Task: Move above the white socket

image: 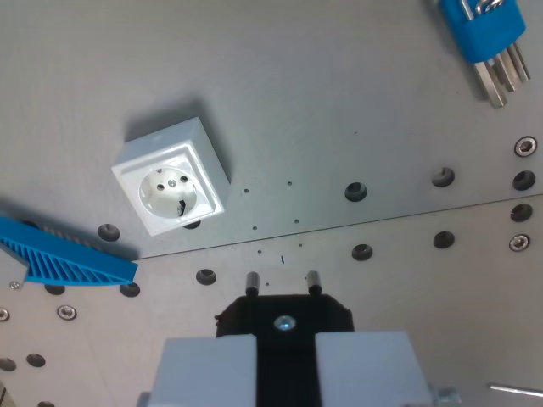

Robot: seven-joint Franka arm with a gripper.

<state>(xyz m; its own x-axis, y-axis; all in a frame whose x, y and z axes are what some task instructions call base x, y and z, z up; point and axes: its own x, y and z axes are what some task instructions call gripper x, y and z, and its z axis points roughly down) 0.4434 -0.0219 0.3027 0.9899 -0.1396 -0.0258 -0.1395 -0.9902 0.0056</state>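
The white socket [172, 178] is a square box with a round recessed face and two pin holes. It sits on the grey metal plate [339, 102] in the wrist view's left half. My gripper [286, 341] is at the bottom centre, shut on a black plug [284, 318] between its two grey fingers [208, 369]. The plug's two metal pins [252, 282] point away from the camera. The socket lies up and to the wrist view's left of the plug, apart from it.
A blue ribbed part [64, 259] lies at the left edge, just below the socket. A blue holder with metal hex keys [488, 38] is at the top right. Bolt holes [356, 191] run across the plate, and a seam crosses it.
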